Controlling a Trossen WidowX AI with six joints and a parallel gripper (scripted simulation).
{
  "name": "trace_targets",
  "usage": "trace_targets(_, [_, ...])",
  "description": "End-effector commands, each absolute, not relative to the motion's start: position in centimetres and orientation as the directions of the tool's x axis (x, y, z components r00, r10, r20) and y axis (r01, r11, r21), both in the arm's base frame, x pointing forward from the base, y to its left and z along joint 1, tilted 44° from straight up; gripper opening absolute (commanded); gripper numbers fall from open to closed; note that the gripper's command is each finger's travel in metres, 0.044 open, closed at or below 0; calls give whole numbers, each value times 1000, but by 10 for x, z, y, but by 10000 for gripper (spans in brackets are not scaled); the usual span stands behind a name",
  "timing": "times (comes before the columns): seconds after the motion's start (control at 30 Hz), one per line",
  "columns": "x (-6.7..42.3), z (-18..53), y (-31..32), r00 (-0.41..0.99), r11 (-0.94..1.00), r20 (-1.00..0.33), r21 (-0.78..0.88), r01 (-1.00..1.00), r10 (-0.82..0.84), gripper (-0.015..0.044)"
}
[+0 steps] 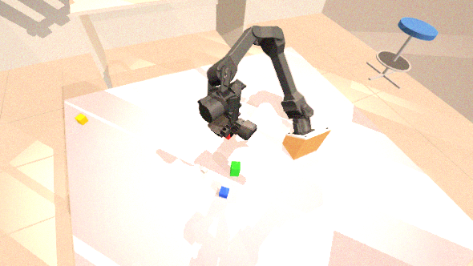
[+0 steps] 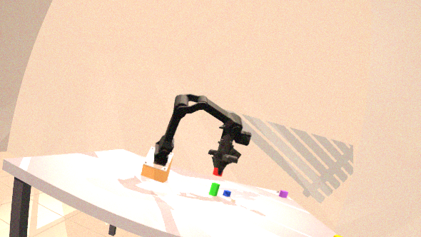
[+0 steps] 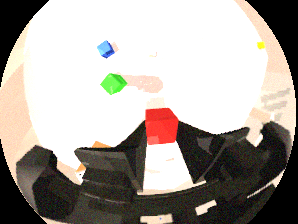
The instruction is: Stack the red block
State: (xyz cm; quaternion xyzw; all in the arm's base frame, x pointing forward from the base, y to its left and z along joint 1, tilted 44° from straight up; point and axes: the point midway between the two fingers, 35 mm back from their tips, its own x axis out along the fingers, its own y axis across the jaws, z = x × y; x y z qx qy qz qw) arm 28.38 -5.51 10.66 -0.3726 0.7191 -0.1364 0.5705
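One table, white top. One arm on one orange base. One stool with a blue seat off to the side on the floor.

Blocks, counted across views: one red, one green, one blue, one yellow, one purple.

The gripper hangs above the table, pointing down, its fingers closed narrow on the red block, which is lifted off the surface. The green tower stands upright on the table below and a little toward the viewer; the blue block sits just beside it, not touching.

Top view: red block barely peeks from under the wrist; yellow block sits alone near the far table corner. No purple one here.

Side view: purple block shows near the table's right edge; stool out of sight.

Wrist view: red block plainly between both fingers, green and blue beyond it, well apart from the red.
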Motion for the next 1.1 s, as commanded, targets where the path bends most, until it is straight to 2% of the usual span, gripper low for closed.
trace_targets(0.0, [292,91,-37,-66,688,-723,-619,-380,-687,0])
trace_targets(0.43, [301,41,13,-67,686,-720,-622,-378,-690,0])
trace_targets(1.07, [298,3,-24,-66,684,-719,-624,-377,-692,0])
